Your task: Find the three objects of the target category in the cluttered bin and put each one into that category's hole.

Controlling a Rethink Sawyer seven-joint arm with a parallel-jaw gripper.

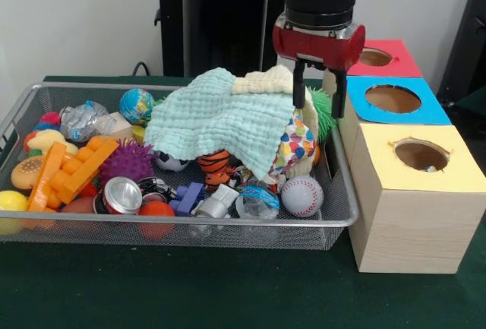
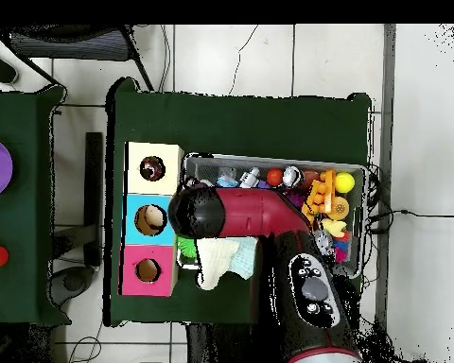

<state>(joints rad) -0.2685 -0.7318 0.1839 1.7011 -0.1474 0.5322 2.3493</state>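
Observation:
The wire mesh bin [image 1: 345, 215] holds a heap of toys. One polka-dot fabric piece [image 1: 295, 145] shows at its right end, mostly under the mint-green waffle cloth [image 1: 220, 120]. My gripper [image 1: 317, 109] hangs above the bin's far right corner, beside the polka-dot piece. Its fingers [image 1: 298, 86] are apart with nothing between them. The yellow-topped box [image 1: 448, 173] stands nearest the camera to the right of the bin. A small pale bit shows inside its round hole [image 1: 421, 154]. In the overhead view the arm [image 2: 240, 213] hides the gripper, and the yellow box's hole [image 2: 152, 168] shows.
The blue-topped box [image 1: 395, 99] and the red-topped box [image 1: 380, 57] stand behind the yellow one. A cream cloth [image 1: 262, 80] and a green spiky ball [image 1: 325, 112] lie by the gripper. A baseball [image 1: 301, 196], a can [image 1: 121, 194], orange blocks [image 1: 72, 169] and a globe ball [image 1: 137, 106] fill the bin.

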